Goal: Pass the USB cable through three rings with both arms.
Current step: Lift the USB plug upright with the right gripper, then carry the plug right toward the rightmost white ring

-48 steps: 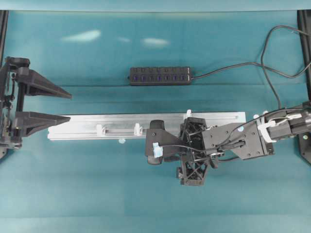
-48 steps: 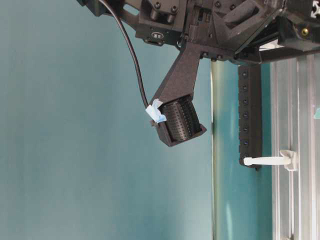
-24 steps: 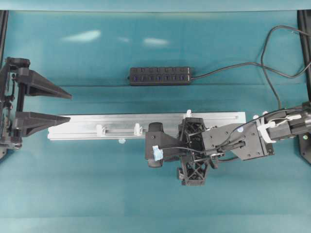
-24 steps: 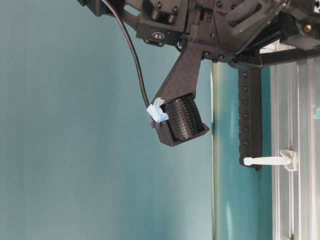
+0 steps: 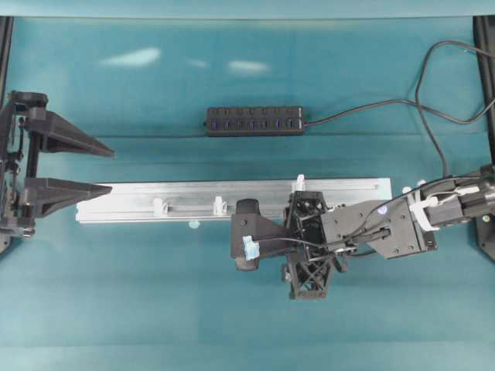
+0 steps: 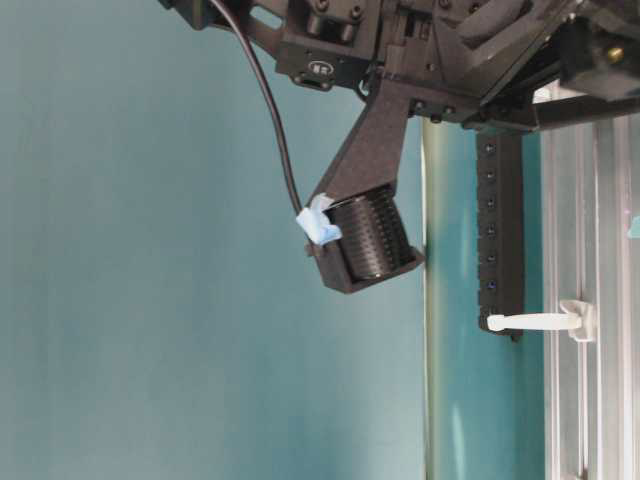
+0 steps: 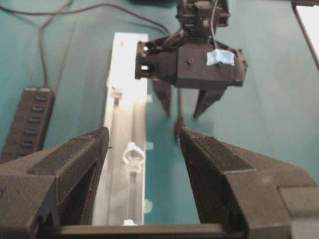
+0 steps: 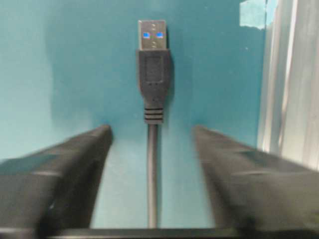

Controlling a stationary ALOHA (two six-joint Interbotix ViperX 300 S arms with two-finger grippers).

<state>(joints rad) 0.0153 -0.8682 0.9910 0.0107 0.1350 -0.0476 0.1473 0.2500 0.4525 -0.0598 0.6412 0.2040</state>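
The USB cable's black plug (image 8: 152, 59) lies flat on the teal table, with its cord (image 8: 152, 174) running back between my right gripper's fingers. My right gripper (image 8: 152, 132) is open, pointing down, astride the cord without touching it. From the left wrist view it (image 7: 182, 113) stands beside the rail, with the plug (image 7: 178, 130) below it. The silver rail (image 5: 116, 202) carries three whitish rings (image 5: 160, 206) (image 5: 220, 205) (image 5: 299, 183). My left gripper (image 5: 104, 168) is open and empty at the rail's left end. One ring (image 7: 133, 155) shows between its fingers.
A black multi-port hub strip (image 5: 254, 120) lies behind the rail, and its cord (image 5: 363, 108) loops to the back right. Pale-blue tape tabs (image 8: 253, 12) are stuck by the rail. The right arm's wrist (image 5: 309, 239) hides the cable from above.
The right arm has shifted slightly and its wrist has turned a little beside the rail. The left arm has not moved.
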